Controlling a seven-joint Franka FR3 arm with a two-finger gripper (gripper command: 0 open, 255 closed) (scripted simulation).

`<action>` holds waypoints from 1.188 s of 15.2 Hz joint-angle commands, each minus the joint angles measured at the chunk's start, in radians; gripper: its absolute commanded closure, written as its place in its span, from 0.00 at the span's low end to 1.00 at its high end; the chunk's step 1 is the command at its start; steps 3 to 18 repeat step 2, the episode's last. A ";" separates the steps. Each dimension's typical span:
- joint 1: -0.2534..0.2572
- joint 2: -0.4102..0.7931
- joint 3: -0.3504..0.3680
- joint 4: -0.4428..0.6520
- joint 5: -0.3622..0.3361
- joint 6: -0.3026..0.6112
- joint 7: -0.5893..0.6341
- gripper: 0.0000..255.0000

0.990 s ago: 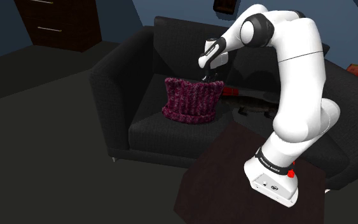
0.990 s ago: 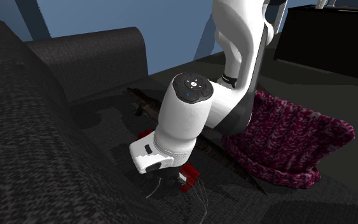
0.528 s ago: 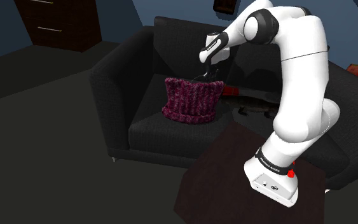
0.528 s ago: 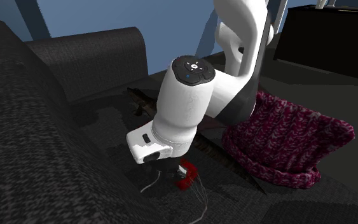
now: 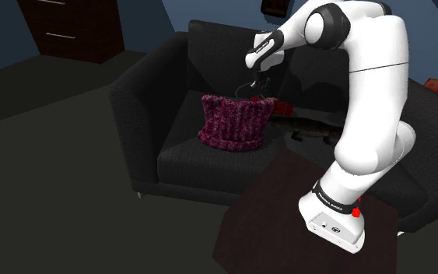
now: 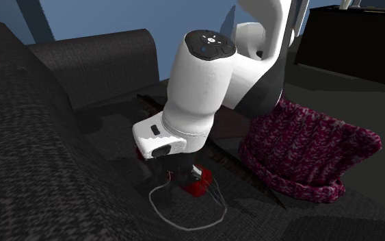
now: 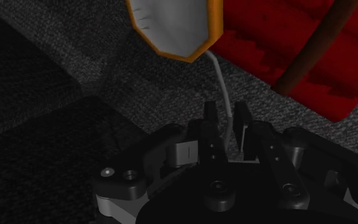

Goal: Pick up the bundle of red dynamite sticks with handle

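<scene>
Lift-off: the gripper (image 6: 182, 175), pinched shut on the white wire (image 7: 220, 79), has risen, and the red dynamite bundle (image 6: 200, 183) seems just clear of the sofa (image 5: 139, 101) seat near its back edge, so the pick looks nearly done.

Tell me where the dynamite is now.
In the second exterior view the dynamite is low at centre, over the dark sofa seat, right beside the gripper, with the knit hat to that view's right.
</scene>
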 commanded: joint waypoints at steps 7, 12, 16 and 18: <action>0.000 -0.009 -0.001 0.006 -0.001 -0.013 -0.003 1.00; 0.000 -0.009 -0.001 0.006 -0.001 -0.013 -0.003 1.00; 0.000 -0.009 -0.001 0.006 -0.001 -0.013 -0.003 1.00; 0.000 -0.009 -0.001 0.006 -0.001 -0.013 -0.003 1.00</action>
